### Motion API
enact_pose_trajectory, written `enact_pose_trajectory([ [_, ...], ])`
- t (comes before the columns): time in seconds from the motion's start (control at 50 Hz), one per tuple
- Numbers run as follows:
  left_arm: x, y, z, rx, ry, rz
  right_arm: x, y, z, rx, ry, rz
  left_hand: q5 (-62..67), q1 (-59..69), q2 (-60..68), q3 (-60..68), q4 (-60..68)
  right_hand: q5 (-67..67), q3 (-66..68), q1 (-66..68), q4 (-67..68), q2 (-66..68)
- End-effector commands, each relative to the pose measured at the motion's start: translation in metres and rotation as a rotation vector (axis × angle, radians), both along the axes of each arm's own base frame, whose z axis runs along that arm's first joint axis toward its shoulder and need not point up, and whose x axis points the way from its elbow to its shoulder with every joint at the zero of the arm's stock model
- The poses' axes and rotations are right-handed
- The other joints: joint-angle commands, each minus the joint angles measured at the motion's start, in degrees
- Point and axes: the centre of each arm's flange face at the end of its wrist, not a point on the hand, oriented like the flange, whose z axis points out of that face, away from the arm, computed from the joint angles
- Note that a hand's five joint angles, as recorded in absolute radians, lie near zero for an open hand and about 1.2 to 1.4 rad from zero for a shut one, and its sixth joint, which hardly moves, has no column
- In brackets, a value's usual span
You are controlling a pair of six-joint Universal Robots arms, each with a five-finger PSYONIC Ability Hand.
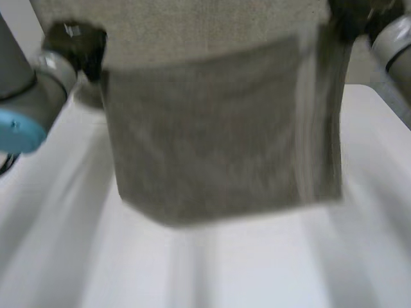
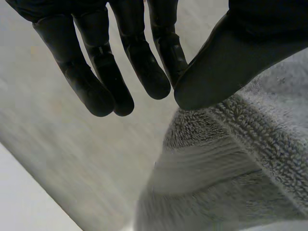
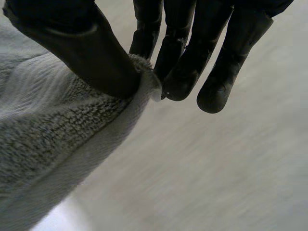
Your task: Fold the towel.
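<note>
Right hand pinching towel corner, left hand likewise, towel hanging crosswise.

I see the grey-beige terry towel lifted and spread wide, one layer hanging over another, its lower edge above the white desk.

The grey towel hangs spread above the white table.

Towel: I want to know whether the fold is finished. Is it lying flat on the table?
No, the towel hangs upright like a sheet over the table, not spread out on it.
</note>
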Motion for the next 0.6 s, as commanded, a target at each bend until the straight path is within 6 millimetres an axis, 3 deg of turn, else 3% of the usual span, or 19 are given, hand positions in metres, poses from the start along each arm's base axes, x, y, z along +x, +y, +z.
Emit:
enact_pose_trajectory([
  [0.02,0.006,0.013,0.125,-0.342,0.363,0.006,-0.017,0.042,0.100,-0.344,-0.279,0.051,-15.25,-4.43,-7.40,-8.72,-7.54,3.51,3.27,3.56,3.33,7.53],
  [0.06,0.006,0.015,0.130,-0.346,0.388,-0.006,-0.017,0.042,0.093,-0.306,-0.266,0.072,-15.25,-4.43,-7.40,-8.72,-7.54,3.51,3.27,3.56,3.33,7.53],
  [0.1,0.001,0.018,0.117,-0.286,0.374,-0.017,-0.014,0.040,0.068,-0.190,-0.212,0.118,-15.25,-4.43,-7.40,-8.72,-7.54,3.51,3.27,3.56,3.33,7.53],
  [0.12,0.001,0.018,0.117,-0.286,0.373,-0.018,-0.014,0.040,0.068,-0.189,-0.211,0.119,-15.25,-4.43,-7.40,-8.72,-7.54,3.51,3.27,3.56,3.33,7.53],
  [0.16,-0.009,0.018,0.080,-0.149,0.318,-0.024,-0.009,0.042,0.031,-0.040,-0.155,0.166,-15.25,-4.43,-7.40,-8.72,-7.54,3.51,3.27,3.56,3.33,7.53],
  [0.18,-0.009,0.018,0.080,-0.148,0.318,-0.024,-0.009,0.042,0.031,-0.039,-0.155,0.166,-15.25,-4.43,-7.40,-8.72,-7.54,3.51,3.27,3.56,3.33,7.53],
  [0.2,-0.011,0.017,0.056,-0.070,0.282,-0.017,-0.007,0.043,0.014,0.020,-0.133,0.183,-15.25,-4.43,-7.40,-8.72,-7.54,3.51,3.27,3.56,3.33,7.53],
  [0.22,-0.012,0.016,0.030,0.007,0.244,-0.008,-0.007,0.043,0.014,0.021,-0.133,0.183,-15.25,-4.43,-7.40,-8.72,-7.54,3.51,3.27,3.56,3.33,7.53],
  [0.24,-0.012,0.016,0.030,0.007,0.243,-0.008,-0.006,0.044,0.000,0.065,-0.119,0.193,-15.25,-4.43,-7.40,-8.72,-7.54,3.51,3.27,3.56,3.33,7.53],
  [0.26,-0.012,0.018,0.004,0.080,0.199,-0.003,-0.006,0.046,-0.016,0.113,-0.099,0.197,-15.25,-4.43,-7.40,-8.72,-7.54,3.51,3.27,3.56,3.33,7.53],
  [0.28,-0.012,0.018,0.003,0.081,0.199,-0.003,-0.006,0.046,-0.016,0.113,-0.099,0.197,-15.25,-4.43,-7.40,-8.72,-7.54,3.51,3.27,3.56,3.33,7.53],
  [0.32,-0.013,0.024,-0.043,0.188,0.117,-0.008,-0.007,0.048,-0.053,0.205,-0.059,0.195,-15.25,-4.43,-7.40,-8.72,-7.54,3.51,3.27,3.56,3.33,7.53],
  [0.34,-0.013,0.024,-0.044,0.188,0.116,-0.008,-0.007,0.048,-0.053,0.206,-0.059,0.195,-15.25,-4.43,-7.40,-8.72,-7.54,3.51,3.27,3.56,3.33,7.53],
  [0.38,-0.011,0.032,-0.086,0.249,0.046,-0.014,-0.006,0.050,-0.091,0.299,-0.007,0.198,-15.25,-4.43,-7.40,-8.72,-7.54,3.51,3.27,3.56,3.33,7.53],
  [0.42,-0.009,0.037,-0.105,0.269,0.011,-0.015,-0.006,0.053,-0.109,0.344,0.022,0.199,-15.25,-4.43,-7.40,-8.72,-7.54,3.51,3.27,3.56,3.33,7.53],
  [0.44,-0.009,0.037,-0.105,0.269,0.011,-0.015,-0.006,0.053,-0.109,0.345,0.022,0.199,-15.25,-4.43,-7.40,-8.72,-7.54,3.51,3.27,3.56,3.33,7.53],
  [0.48,-0.005,0.049,-0.134,0.297,-0.068,-0.019,-0.006,0.060,-0.136,0.403,0.086,0.199,-15.25,-4.43,-7.40,-8.72,-7.54,3.51,3.27,3.56,3.33,7.53],
  [0.54,0.000,0.063,-0.151,0.321,-0.145,-0.026,-0.007,0.067,-0.150,0.424,0.144,0.187,-15.25,-4.43,-7.40,-8.72,-7.54,3.51,3.27,3.56,3.33,7.53],
  [0.6,0.002,0.077,-0.155,0.335,-0.182,-0.035,-0.009,0.073,-0.152,0.437,0.174,0.181,-15.25,-4.43,-7.40,-8.72,-7.54,3.51,3.27,3.56,3.33,7.53],
])
